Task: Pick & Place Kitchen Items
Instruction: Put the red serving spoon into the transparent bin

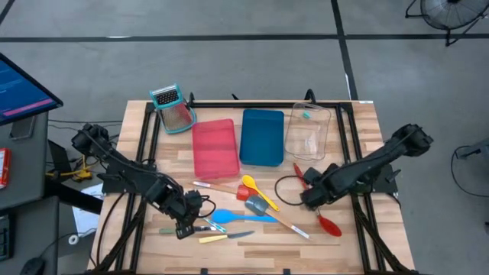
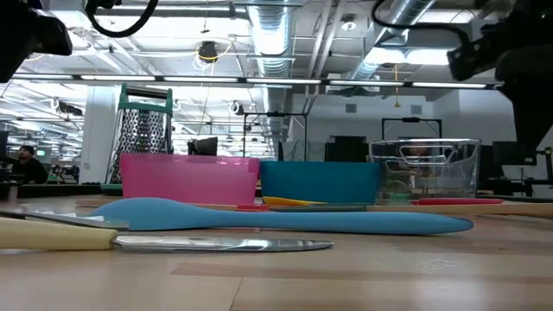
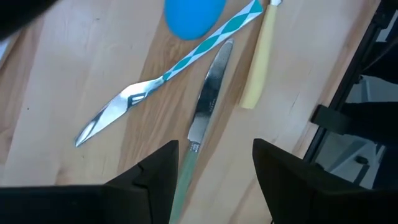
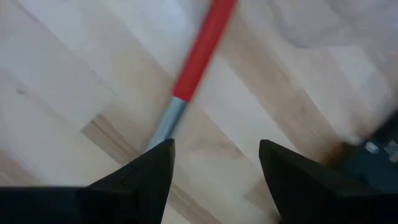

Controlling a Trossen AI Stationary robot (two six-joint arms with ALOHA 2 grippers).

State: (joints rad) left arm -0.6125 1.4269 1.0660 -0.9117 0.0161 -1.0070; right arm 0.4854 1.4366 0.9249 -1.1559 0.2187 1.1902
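A: A pale wooden bench (image 1: 229,252) under an open hall. Nearest its front edge lie slim knives; what is the left tool (image 3: 214,171) doing?

B: It hangs low over the green-handled knife (image 3: 202,118), fingers spread apart, empty. I'd judge this the approach to a pick: the next move calls for dropping straight down and closing across the handle.

A: Which way does that knife lie?

B: Its long axis runs almost along the front edge, blade toward the blue spoon (image 1: 229,217).

A: And farther back?

B: The right tool (image 4: 214,168), also spread and empty, hovers over the long red spoon (image 1: 321,212), which lies diagonally near the right edge, bowl toward the front. Pink tray (image 1: 214,149) beyond.
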